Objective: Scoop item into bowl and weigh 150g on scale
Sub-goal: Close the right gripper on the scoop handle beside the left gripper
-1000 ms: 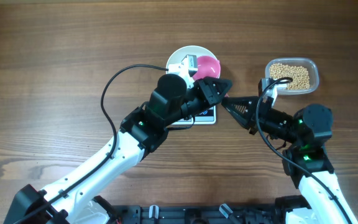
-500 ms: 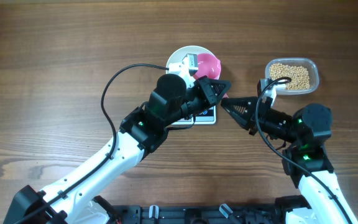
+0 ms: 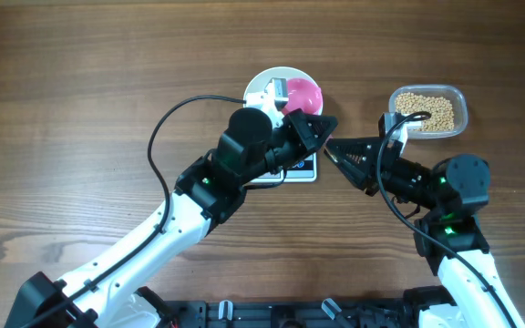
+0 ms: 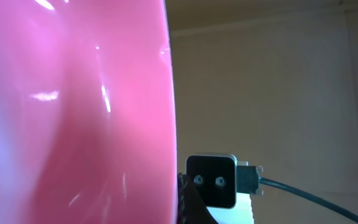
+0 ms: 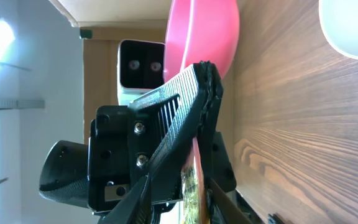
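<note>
**Operator:** Where do the beans [image 3: 427,111] lie from our scoop [image 3: 304,94]?

**Checker:** To our right, in the tub [image 3: 461,102], well apart from the scoop. The scoop hangs over the bowl [image 3: 261,84]. Its cup points away from us and its handle runs back toward the two grippers. The right arm is nearer the tub, but the left one has the scoop.

**Operator:** State of the left gripper [image 3: 320,126]?

**Checker:** Clamped on the scoop. Pink fills the left half of its wrist view.

**Operator:** And the right gripper [image 3: 331,146]?

**Checker:** Its tips point left, just beside the left fingers. Its jaws are part open, not clamped on the handle.

**Operator:** Bowl and scale [image 3: 304,169]?

**Checker:** We see no beans in the exposed part of the bowl. The left arm hides whether the bowl rests on the scale. We judge that the next move is a handover to the right gripper.
</note>
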Robot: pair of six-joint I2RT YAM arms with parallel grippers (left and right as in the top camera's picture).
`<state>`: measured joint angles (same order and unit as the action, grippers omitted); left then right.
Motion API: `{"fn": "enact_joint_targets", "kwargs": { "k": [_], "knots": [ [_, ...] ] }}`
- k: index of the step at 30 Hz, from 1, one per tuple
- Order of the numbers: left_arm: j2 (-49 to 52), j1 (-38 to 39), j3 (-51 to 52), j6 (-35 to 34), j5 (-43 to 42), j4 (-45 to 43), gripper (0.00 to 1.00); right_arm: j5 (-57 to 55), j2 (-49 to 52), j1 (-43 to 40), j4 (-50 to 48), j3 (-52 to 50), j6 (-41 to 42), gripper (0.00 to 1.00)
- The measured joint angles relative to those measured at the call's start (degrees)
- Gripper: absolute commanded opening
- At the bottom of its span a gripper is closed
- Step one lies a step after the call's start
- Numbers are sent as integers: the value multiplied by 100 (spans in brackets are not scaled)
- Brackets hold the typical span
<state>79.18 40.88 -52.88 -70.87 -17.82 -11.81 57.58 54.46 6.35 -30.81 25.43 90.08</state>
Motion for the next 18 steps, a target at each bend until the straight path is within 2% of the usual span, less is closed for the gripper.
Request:
{"fn": "enact_joint_targets", "kwargs": {
  "k": [18],
  "knots": [
    [-7, -2, -11, -737, -107, 2, 4, -22, 0, 0, -57, 0, 280, 14]
  ]
}}
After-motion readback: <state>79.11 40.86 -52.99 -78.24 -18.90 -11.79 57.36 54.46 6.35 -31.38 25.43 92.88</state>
